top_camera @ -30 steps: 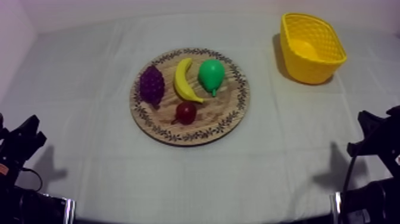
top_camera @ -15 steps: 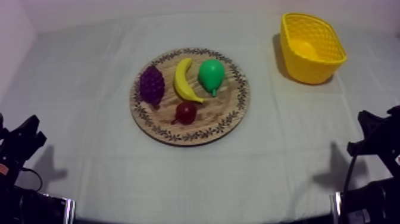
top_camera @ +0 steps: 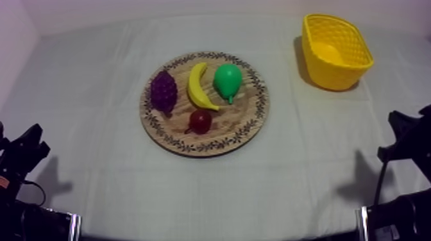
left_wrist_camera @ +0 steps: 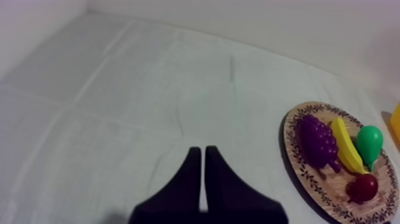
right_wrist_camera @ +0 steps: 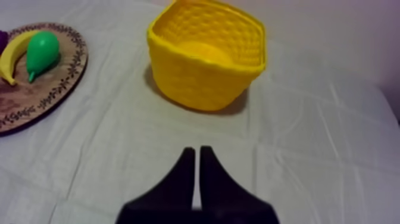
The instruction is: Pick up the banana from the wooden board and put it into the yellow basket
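Note:
The yellow banana (top_camera: 200, 87) lies on the round wooden board (top_camera: 247, 118) at the table's middle, between the purple grapes (top_camera: 163, 91) and the green pear (top_camera: 228, 79). The yellow basket (top_camera: 324, 72) stands at the far right, upright and with nothing inside that I can see. My left gripper (top_camera: 27, 150) rests low at the left, far from the board; its fingers (left_wrist_camera: 191, 179) lie together as a narrow wedge, shut on nothing. My right gripper (right_wrist_camera: 194, 150) is likewise shut and points at the basket (right_wrist_camera: 196, 83), with the banana (right_wrist_camera: 11, 55) off to one side.
A small red fruit (top_camera: 201, 120) sits on the board in front of the banana. My left wrist view has the board (left_wrist_camera: 296, 161) with all its fruit beside bare cloth. Open cloth lies between board and basket.
In the top view my right arm has shifted slightly to the right and upward. The left arm and the fruit have not moved.

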You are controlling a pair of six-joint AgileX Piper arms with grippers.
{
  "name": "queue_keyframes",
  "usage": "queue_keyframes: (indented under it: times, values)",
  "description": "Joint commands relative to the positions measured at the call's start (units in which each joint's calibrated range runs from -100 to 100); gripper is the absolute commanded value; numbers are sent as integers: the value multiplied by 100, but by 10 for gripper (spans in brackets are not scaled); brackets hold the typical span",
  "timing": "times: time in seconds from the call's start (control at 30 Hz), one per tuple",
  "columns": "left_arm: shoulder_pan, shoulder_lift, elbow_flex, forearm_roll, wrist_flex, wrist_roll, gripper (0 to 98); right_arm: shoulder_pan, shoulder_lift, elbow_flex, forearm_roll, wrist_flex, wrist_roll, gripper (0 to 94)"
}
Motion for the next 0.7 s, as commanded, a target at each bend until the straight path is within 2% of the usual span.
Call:
queue_keyframes:
  times: [0.0, 0.3, 0.67]
  values:
    - [-1, 0, -4, 0, 1, 0, 0, 7, 439, -578, 2, 22, -20, 6]
    - [-1, 0, -4, 0, 1, 0, 0, -104, 2169, -2751, -31, 286, -40, 6]
    - [-1, 0, -4, 0, 1, 0, 0, -559, 3633, -4521, 351, 1090, -291, 6]
